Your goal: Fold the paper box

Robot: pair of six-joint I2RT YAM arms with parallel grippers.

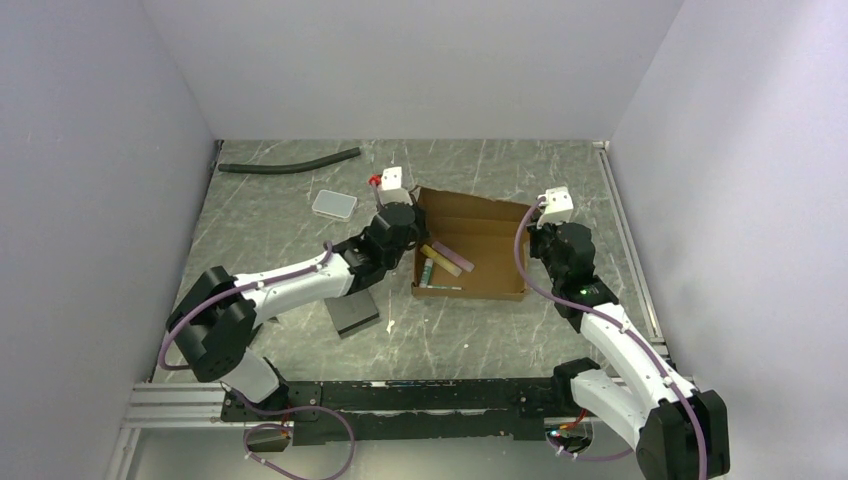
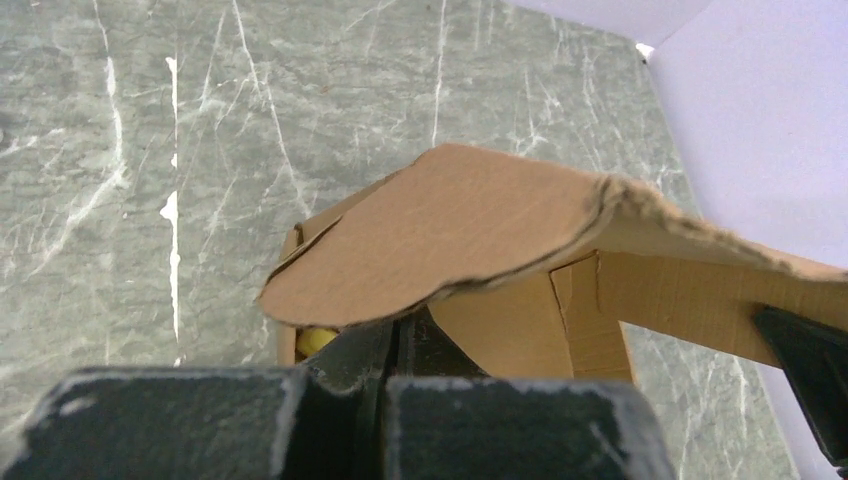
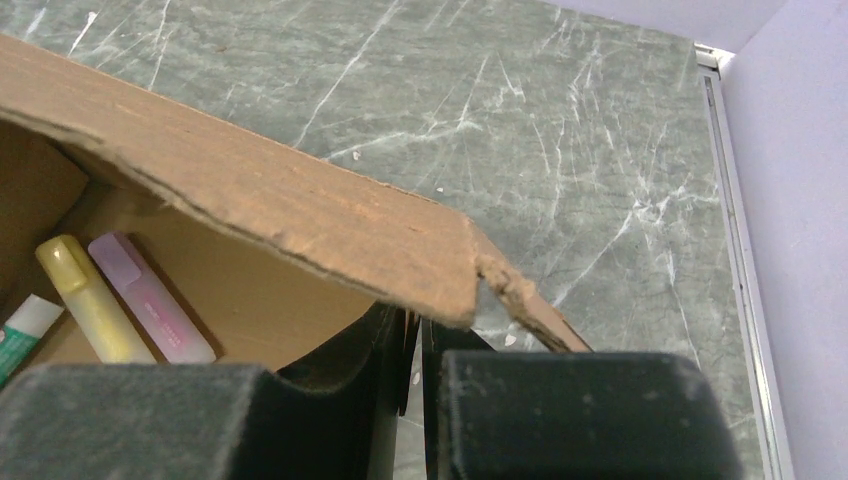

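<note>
The paper box (image 1: 480,250) sits open on the surface (image 1: 300,200), a little right of the middle, with a yellow tube (image 3: 85,300) and a pink tube (image 3: 150,300) lying inside it. Your left pincer (image 2: 392,335) is at the box's left wall with its jaws pressed together under a rounded flap (image 2: 440,240). Your right pincer (image 3: 415,335) is clamped on the right wall, and a thin strip of cardboard shows between its fingers. Be careful with the frayed corner (image 3: 500,285) next to that grip, because I think a hard pull there can tear it more. If both arms pull outward together, the box may bend at a wrong line or slide away. The tubes could also catch a flap that folds inward. Both sets of fingertips are hidden behind cardboard, so I cannot tell whether the left jaws really hold the wall. The near wall and the lid side are also hard to make out from above.
</note>
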